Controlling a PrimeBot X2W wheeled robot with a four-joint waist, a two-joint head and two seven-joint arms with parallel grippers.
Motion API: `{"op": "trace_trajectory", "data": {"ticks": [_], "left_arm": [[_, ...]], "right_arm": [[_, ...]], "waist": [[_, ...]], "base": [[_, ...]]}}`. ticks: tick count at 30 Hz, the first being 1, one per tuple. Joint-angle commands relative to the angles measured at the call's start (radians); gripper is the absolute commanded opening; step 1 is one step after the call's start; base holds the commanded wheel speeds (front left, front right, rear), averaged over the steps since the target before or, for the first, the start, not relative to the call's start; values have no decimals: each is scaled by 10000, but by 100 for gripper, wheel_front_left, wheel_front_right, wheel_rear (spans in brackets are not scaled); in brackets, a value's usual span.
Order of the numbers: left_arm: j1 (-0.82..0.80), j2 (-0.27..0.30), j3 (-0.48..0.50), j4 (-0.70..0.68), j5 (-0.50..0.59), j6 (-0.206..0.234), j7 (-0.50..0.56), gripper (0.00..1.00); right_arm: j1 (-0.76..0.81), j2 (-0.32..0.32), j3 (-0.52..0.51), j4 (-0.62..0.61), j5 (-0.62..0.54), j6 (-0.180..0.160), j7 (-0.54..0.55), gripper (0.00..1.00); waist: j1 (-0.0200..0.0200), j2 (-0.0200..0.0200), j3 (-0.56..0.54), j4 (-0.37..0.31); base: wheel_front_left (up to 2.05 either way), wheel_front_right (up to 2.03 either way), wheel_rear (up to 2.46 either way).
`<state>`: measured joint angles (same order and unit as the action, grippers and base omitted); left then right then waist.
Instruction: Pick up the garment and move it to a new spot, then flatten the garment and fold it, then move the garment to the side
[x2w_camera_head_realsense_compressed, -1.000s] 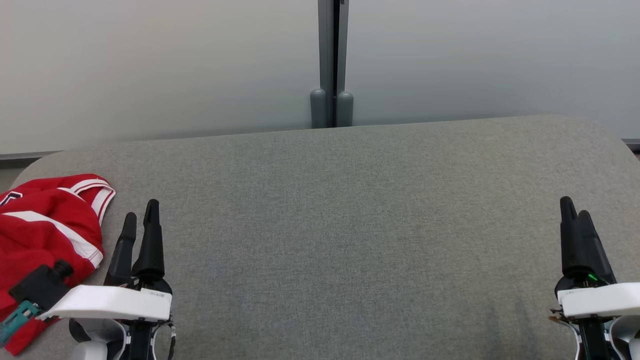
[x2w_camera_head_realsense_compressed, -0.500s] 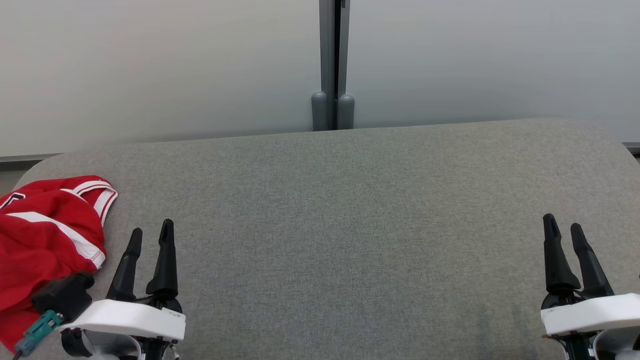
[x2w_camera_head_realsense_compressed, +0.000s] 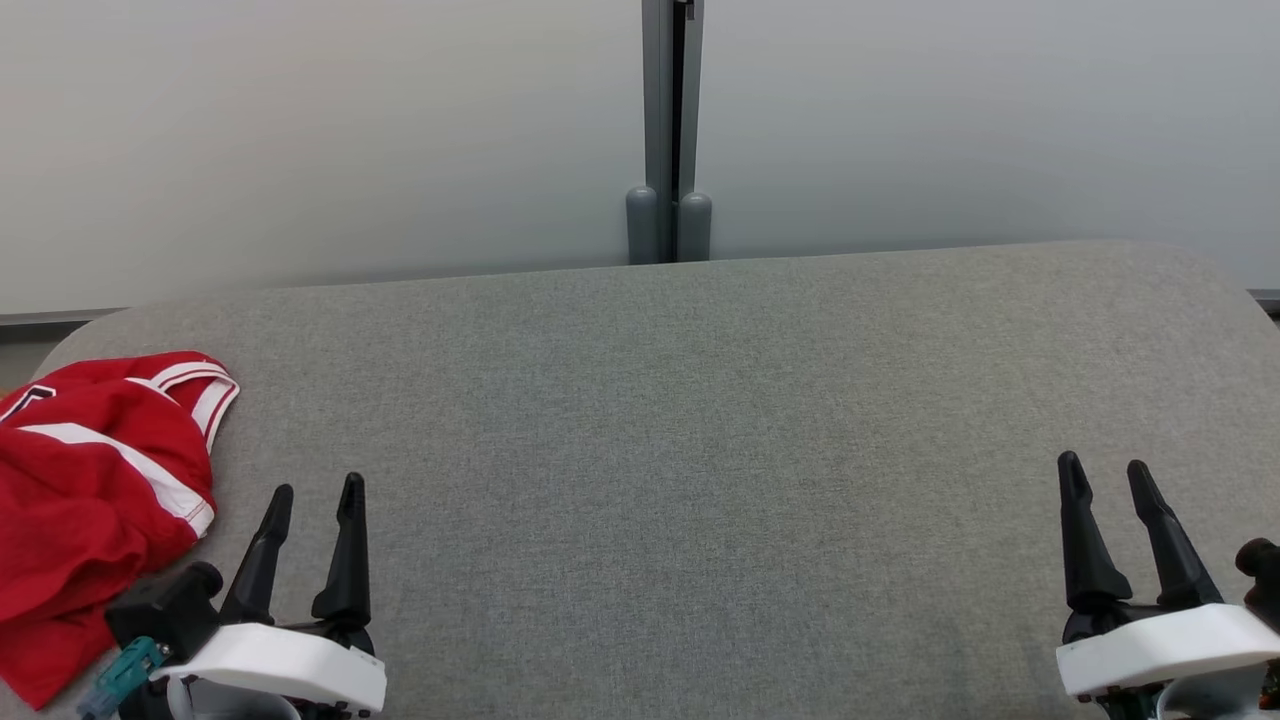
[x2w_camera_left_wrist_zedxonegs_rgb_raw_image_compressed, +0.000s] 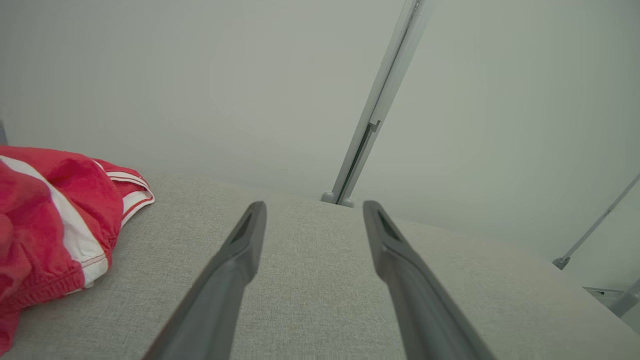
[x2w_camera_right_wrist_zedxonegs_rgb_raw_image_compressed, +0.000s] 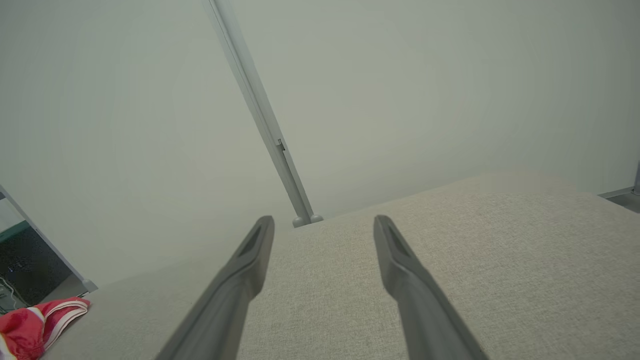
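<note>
**Red Garment Sat at the Left End, Both Grippers Empty**

In the head view, the red garment lay bunched up at the left end of the grey bench, just beside the left gripper. The right gripper sat well apart from it. Both had their fingers spread wide and held nothing, likely ready to grab.

In the left wrist view, the garment lay left of the open fingers, not between them.

In the right wrist view, it was a small red bit at the lower left.

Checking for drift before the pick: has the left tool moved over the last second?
Yes. Judged against the red garment, the left tool has drawn back toward the robot and slightly to the right, its jaws open.
</note>
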<state>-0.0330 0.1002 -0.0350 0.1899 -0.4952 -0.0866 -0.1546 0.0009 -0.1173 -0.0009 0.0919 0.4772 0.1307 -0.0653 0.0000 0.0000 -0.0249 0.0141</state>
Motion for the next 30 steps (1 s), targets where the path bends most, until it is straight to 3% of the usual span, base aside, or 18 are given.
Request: {"op": "trace_trajectory", "data": {"ticks": [1, 30], "left_arm": [[-18, 57, -1, -6, 322, 66, -106, 100], [202, -79, 137, 902, 2541, 37, -749, 100]], "right_arm": [[61, -55, 2, -40, -374, 0, -113, 100], [443, 49, 121, 25, -2707, 0, -444, 100]], "waist": [[0, 0, -8, -2], [0, 0, -163, 26]], "base": [[0, 0, 0], [0, 0, 0]]}}
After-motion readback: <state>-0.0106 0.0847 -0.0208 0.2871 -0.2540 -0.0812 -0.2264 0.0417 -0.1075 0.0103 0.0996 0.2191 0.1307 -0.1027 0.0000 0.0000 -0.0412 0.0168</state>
